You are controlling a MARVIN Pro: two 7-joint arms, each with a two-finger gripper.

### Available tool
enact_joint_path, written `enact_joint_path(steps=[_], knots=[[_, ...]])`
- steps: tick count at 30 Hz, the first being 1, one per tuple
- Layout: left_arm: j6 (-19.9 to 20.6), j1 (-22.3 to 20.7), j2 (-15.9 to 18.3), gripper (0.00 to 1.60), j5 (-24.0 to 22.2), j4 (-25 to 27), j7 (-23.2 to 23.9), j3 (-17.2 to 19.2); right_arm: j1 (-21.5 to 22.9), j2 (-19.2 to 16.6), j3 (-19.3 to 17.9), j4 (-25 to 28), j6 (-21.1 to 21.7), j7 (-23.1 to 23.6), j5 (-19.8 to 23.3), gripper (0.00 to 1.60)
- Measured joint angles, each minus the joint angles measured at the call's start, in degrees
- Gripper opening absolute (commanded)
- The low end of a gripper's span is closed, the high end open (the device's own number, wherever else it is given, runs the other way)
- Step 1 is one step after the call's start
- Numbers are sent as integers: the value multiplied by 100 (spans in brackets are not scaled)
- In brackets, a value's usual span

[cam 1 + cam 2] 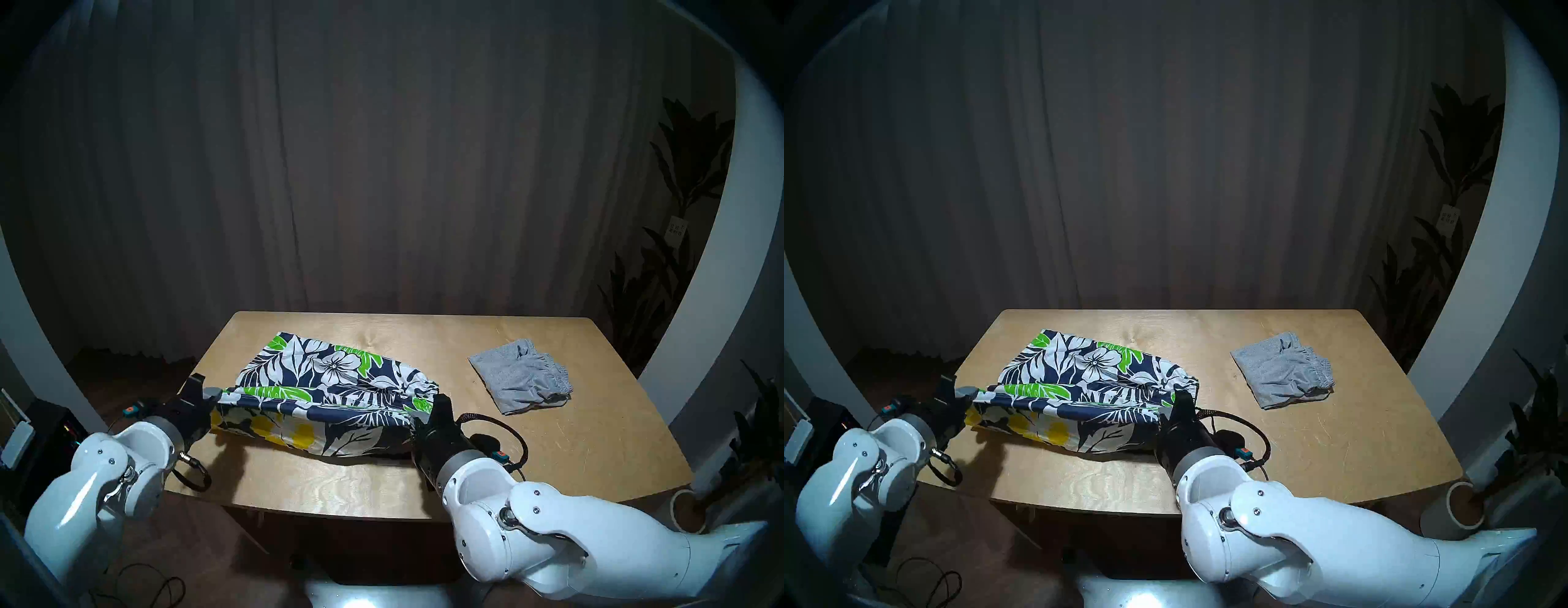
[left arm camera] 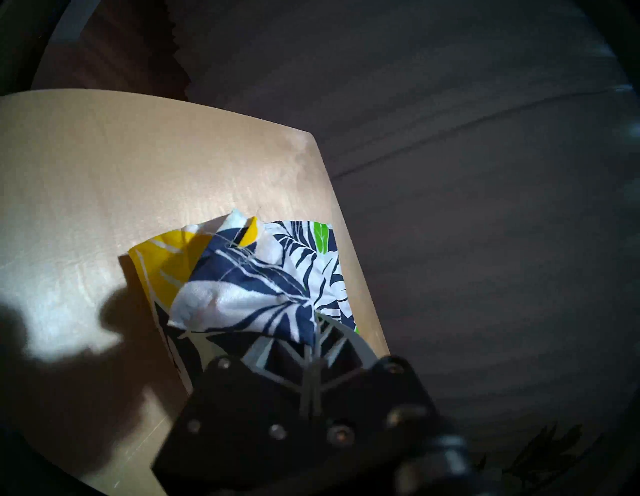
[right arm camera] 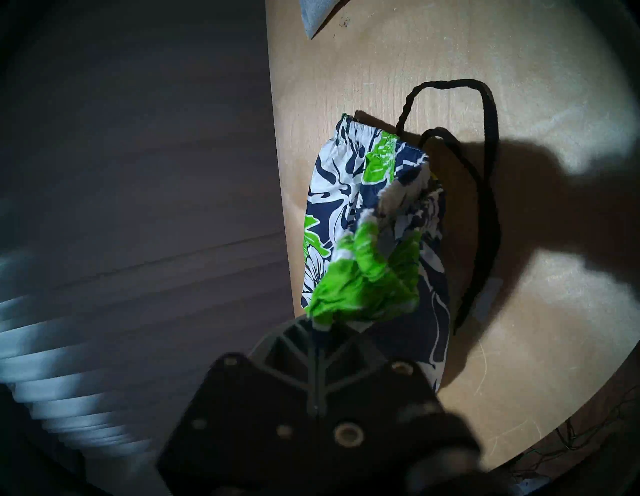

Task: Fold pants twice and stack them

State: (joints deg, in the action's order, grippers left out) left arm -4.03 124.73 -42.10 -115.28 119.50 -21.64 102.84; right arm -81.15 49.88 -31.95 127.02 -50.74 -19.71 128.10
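Fabric thin, limp, light: floral shorts (image 1: pixel 322 382) sag between grips, near edge lifted over the surface (image 1: pixel 551 446). Left fingers (image 2: pixel 313 332) pinch the hem corner, right fingers (image 3: pixel 320 329) the waistband. Grey shorts (image 1: pixel 522 375) lie folded far right.

You've got thin smooth printed cloth floral shorts (image 1: pixel 322 378), soft matt grey knit shorts (image 1: pixel 519 373), satin-sheen pale wood desk (image 1: pixel 572 429), glossy white plastic arms.
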Motion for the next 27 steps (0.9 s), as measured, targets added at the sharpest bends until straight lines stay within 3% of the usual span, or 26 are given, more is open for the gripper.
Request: enact_joint_path(steps=[14, 27], knots=[[514, -771, 634, 0, -266, -475, 177, -255, 361, 504, -220, -432, -174, -210, 31, 0], [824, -1482, 912, 0, -414, -808, 265, -761, 600, 788, -364, -828, -305, -327, 44, 0]])
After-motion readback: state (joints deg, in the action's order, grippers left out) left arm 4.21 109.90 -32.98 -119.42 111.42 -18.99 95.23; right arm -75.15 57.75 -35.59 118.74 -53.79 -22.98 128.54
